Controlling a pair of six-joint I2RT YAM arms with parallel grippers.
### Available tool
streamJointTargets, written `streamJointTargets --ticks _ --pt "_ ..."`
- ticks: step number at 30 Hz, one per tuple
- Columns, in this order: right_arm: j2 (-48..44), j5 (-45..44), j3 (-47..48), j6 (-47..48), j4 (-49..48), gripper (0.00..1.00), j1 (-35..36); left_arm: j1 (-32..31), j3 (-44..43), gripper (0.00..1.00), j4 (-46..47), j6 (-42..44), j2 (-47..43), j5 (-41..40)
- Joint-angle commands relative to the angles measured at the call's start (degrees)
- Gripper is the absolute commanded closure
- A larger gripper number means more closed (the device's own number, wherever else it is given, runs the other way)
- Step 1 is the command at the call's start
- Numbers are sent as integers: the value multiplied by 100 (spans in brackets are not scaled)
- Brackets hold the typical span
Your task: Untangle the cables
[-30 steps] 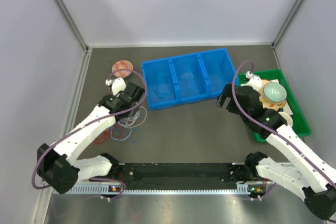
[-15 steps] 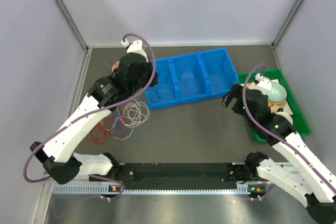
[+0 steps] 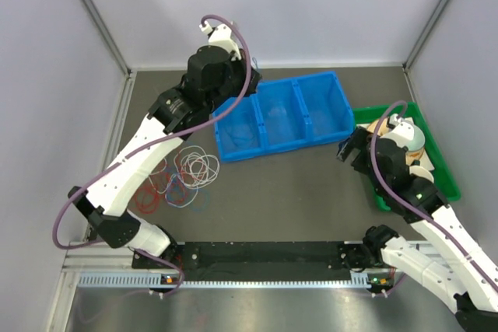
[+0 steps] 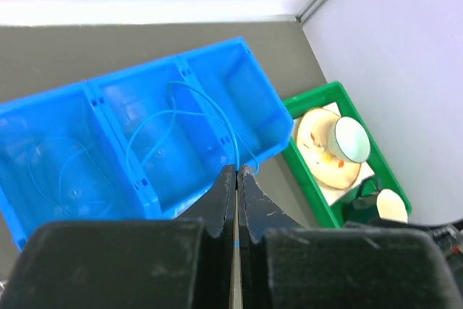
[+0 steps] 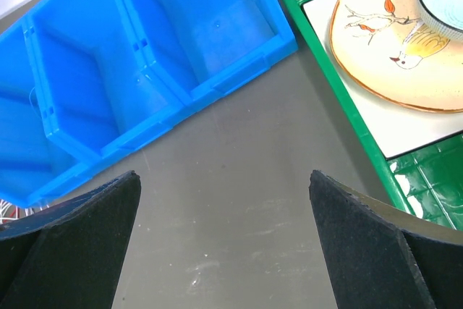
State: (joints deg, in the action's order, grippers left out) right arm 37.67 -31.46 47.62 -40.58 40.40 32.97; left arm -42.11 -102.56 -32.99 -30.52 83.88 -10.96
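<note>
Left claw (image 4: 236, 173) is clenched tight on a thin blue cable (image 4: 236, 153), which runs up-frame from the fingertips and loops above the blue bin (image 4: 260, 110). The other cables (image 3: 185, 179), red, white and blue loops, lie on the table (image 3: 296, 200), left-centre in the overhead view. Right claw (image 5: 223, 177) is spread wide and empty, between bin and green tray (image 5: 434, 171).

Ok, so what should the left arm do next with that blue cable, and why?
Probably lower a little and open. The left gripper is shut on a thin blue cable whose loops hang over the blue bin, while the other cables lie in a pile beside it.
</note>
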Motion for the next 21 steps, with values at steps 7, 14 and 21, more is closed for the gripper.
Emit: streamJointTargets --ticks 7,14,21 --pt "39 -9 2 -126 12 1 34 62 -247 100 153 530 497 -1198" --pt "-111 184 -244 -345 38 1 25 659 1113 100 626 82 551 -689" --pt "-164 167 -385 -311 91 2 34 906 1678 100 988 21 1033 -530"
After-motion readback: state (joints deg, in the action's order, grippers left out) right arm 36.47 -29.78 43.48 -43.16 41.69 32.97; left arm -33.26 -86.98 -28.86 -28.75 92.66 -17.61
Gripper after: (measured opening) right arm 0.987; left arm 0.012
